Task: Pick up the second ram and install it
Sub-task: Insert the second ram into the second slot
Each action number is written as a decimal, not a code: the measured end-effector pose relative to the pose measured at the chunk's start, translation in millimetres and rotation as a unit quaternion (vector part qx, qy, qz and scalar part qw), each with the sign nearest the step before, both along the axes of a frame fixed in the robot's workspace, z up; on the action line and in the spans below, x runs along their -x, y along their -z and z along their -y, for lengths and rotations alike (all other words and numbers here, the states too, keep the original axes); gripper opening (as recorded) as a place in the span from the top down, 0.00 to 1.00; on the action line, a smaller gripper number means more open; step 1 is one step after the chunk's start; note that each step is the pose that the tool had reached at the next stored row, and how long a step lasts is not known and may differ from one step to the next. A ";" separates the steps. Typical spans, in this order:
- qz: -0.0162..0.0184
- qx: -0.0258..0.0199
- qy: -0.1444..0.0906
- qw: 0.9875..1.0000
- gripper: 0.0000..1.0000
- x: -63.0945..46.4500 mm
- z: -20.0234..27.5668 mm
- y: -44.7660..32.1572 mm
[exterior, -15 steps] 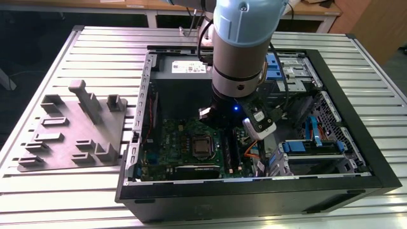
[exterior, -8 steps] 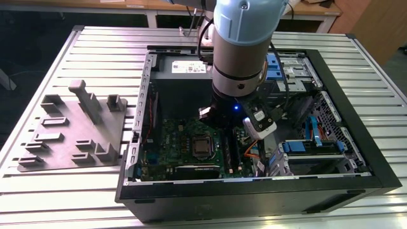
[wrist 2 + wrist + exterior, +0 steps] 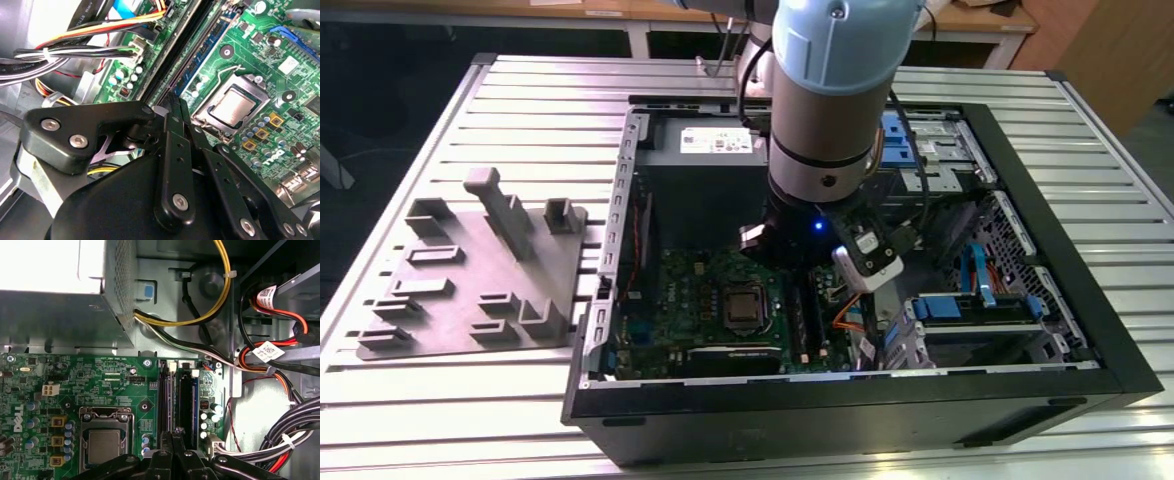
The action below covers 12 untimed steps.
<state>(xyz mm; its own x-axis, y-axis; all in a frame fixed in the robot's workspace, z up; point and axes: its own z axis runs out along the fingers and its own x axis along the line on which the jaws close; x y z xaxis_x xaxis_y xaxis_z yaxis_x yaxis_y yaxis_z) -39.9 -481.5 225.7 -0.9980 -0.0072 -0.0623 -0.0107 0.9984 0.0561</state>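
The second ram (image 3: 169, 400) is a thin dark stick standing on edge along a black motherboard slot; in the second wrist view its dark side (image 3: 167, 75) runs straight out from the fingertips. My gripper (image 3: 175, 432) is shut on its top edge at about mid-length, fingers pressed together (image 3: 172, 100). How deep the stick sits in the slot is hidden. In the exterior view the arm (image 3: 834, 90) reaches down into the open computer case (image 3: 854, 400), over the right part of the green board.
A blue slot (image 3: 186, 400) lies right beside the stick. The processor socket (image 3: 104, 445) is on the other side. Cable bundles (image 3: 280, 440) crowd the case wall near the slots. A grey parts fixture (image 3: 480, 270) sits on the table at the exterior view's left.
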 end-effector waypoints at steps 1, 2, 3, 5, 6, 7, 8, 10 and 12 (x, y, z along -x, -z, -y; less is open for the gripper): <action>0.000 0.000 0.001 1.000 0.89 0.0 0.0 0.2; 0.000 0.000 0.002 1.000 0.89 0.0 0.1 0.4; 0.000 0.000 0.003 1.000 0.89 0.0 0.1 0.6; 0.000 0.000 0.006 1.000 0.89 -0.1 0.1 1.0; 0.000 0.000 0.007 1.000 0.89 -0.1 0.1 1.0; 0.000 0.001 0.007 1.000 0.89 -0.1 0.1 1.1; 0.000 0.001 0.008 1.000 0.89 -0.1 0.1 1.1; 0.000 0.003 0.009 1.000 0.89 -0.4 0.1 1.2; 0.000 0.006 0.010 1.000 0.89 -1.3 0.1 1.2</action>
<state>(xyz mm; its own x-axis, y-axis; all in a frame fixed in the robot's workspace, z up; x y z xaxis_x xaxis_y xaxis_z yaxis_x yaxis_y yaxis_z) -38.5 -481.6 224.5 -0.9980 0.0120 -0.0625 0.0092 0.9990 0.0447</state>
